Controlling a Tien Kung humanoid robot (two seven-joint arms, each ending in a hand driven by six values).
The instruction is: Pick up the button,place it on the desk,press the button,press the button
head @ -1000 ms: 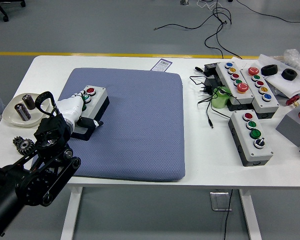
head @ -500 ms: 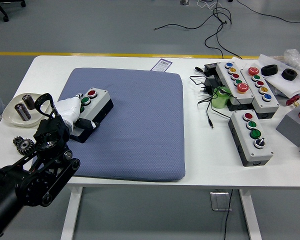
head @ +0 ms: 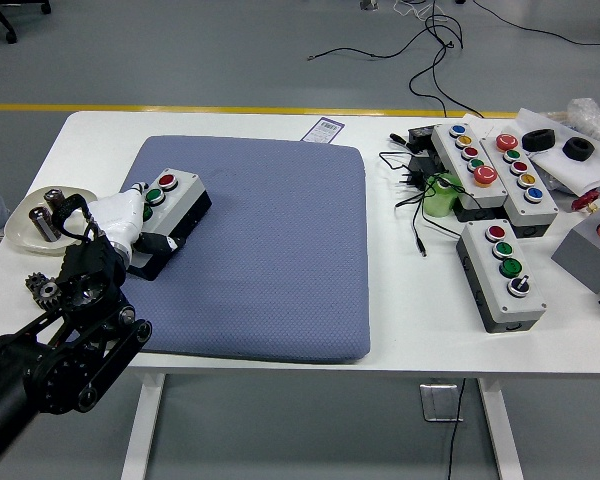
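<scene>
A small grey button box (head: 178,196) with a red button (head: 166,181) and two green ones lies at the left end of the blue mat (head: 270,260). Its black lower part shows. My left hand (head: 120,216), white at the end of the black arm, is closed on the box's near-left end. My right arm is out of view.
A dish (head: 20,232) with small cylinders and a gear (head: 42,290) lie left of the mat. At the right are a three-button box (head: 501,275), two longer button boxes (head: 470,165), a green item (head: 442,195) and loose cables. A label card (head: 325,128) lies behind the mat.
The left hand and the button box have shifted left and slightly away, toward the mat's left edge. Nothing else has moved.
</scene>
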